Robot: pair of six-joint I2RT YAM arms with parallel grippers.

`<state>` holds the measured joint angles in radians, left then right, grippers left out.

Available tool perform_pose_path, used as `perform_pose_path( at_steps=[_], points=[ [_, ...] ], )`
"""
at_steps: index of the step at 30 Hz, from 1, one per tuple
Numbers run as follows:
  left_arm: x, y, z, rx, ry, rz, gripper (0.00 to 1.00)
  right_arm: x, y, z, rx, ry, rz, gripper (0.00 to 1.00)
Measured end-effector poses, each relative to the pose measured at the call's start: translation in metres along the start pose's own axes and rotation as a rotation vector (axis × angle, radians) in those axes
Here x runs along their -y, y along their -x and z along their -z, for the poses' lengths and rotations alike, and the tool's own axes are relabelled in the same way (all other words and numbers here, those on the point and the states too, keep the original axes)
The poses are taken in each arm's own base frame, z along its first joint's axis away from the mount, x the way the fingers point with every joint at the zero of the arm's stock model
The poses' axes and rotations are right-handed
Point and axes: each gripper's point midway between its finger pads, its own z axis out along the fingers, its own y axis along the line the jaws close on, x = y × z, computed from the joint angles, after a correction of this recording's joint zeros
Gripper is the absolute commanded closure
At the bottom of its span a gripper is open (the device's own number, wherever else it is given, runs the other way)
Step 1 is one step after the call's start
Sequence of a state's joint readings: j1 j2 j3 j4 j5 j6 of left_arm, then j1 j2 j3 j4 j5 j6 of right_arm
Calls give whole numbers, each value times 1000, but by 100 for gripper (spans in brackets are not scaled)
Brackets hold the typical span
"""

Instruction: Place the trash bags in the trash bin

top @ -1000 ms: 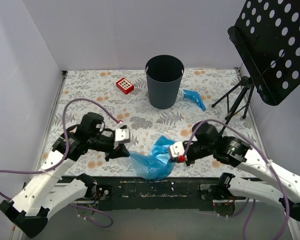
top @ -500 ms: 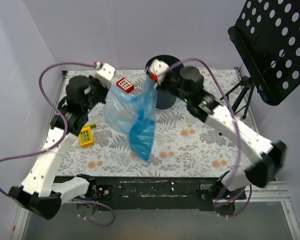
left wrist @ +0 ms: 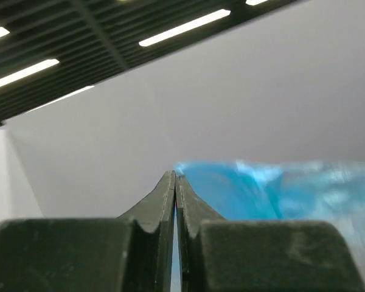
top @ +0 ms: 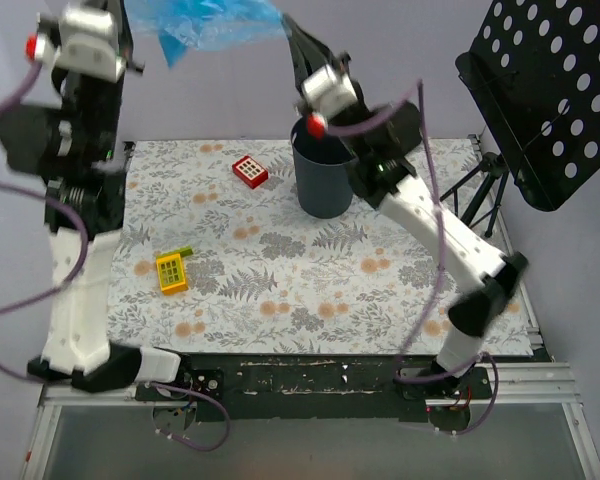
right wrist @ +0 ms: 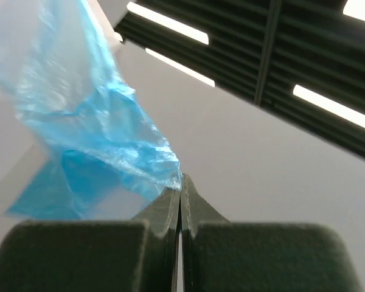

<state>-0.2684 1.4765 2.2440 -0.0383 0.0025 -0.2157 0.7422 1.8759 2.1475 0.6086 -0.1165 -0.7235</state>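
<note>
A blue trash bag [top: 212,20] hangs stretched high above the table, at the top edge of the top view. My left gripper [top: 132,18] is shut on its left end and my right gripper [top: 284,20] is shut on its right end. The left wrist view has the closed left gripper [left wrist: 175,175] pinching blue film [left wrist: 261,190] that runs off to the right. In the right wrist view the film [right wrist: 91,121] trails left from the closed right gripper [right wrist: 180,176]. The dark trash bin [top: 322,180] stands at the back centre of the table, below the right arm, which covers part of its rim.
A red-and-white tile [top: 249,171] lies left of the bin. A yellow block [top: 171,270] lies on the left of the floral table [top: 310,290]. A black perforated music stand [top: 550,90] rises at the right, its tripod [top: 485,185] by the table edge. Grey walls close in on the left and back.
Both arms have swung up from the table's front edge, carrying the blue bag from low on the table to high above it, now pulled out between the two grippers.
</note>
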Motion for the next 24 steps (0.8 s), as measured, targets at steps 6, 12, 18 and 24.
perform_pose_path(
  at_steps=[6,12,18,24],
  points=[
    [145,-67,225,-128,-823,-214,100,-126,48,164,-68,629,41,99],
    [274,-179,525,-922,-1731,289,100,-282,8,536,-714,1524,-504,99],
    [257,-119,449,-862,-1508,517,100,-214,88,461,-547,1304,-568,99],
    [249,-110,433,-857,-1405,548,100,-189,90,415,-541,1141,-564,99]
  ],
)
